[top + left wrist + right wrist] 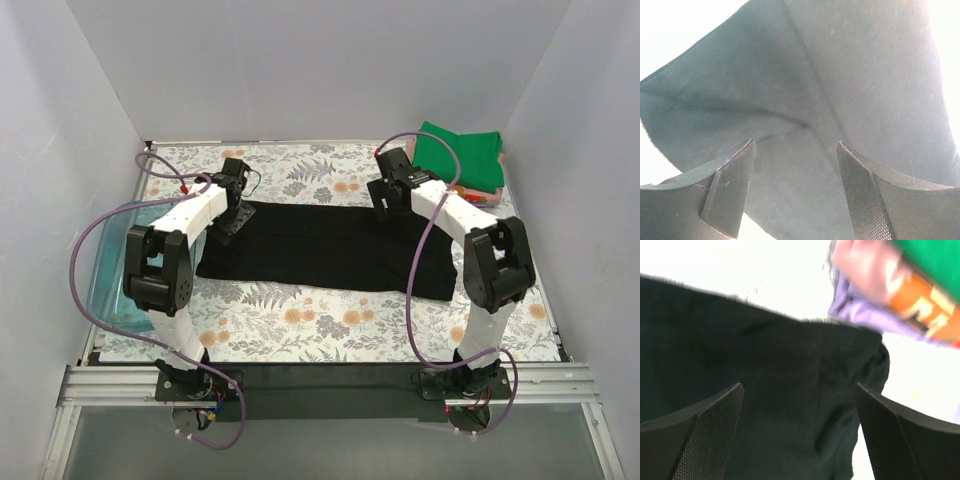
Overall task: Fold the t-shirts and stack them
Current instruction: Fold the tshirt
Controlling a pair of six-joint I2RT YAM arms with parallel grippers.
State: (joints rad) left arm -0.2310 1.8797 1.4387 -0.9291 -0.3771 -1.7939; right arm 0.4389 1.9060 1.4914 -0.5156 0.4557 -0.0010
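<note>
At the far left a translucent teal plastic tray (103,285) sits at the table's edge, partly hidden behind the left arm (170,262). That white-and-black arm rises from its base, bends at a raised elbow and reaches forward and to the right. This puts the left gripper (233,192) pointing down over the far left corner of the plain black short-sleeved t-shirt (320,245). In the left wrist view its fingers (732,185) stand moderately apart. Dark cloth fills the view between and beyond them, and nothing is pinched. The t-shirt lies flat as a broad dark band across the middle of the floral-printed table cover (300,325), stretching from one gripper to the other. The right arm (490,270) mirrors the left, with its elbow up and its forearm angled forward and to the left. The right gripper (388,193) is tipped down over the shirt's far right edge. The right wrist view shows its fingers (710,435) spread wide above the black fabric, gripping nothing. In the far right corner of the table is a pile with a folded green t-shirt (462,155) on top. The right wrist view shows an orange-patterned shirt (920,300), a pink shirt (865,265) and a lavender shirt (860,315) under it, all blurred. The pile lies just beside the black shirt's edge.
</note>
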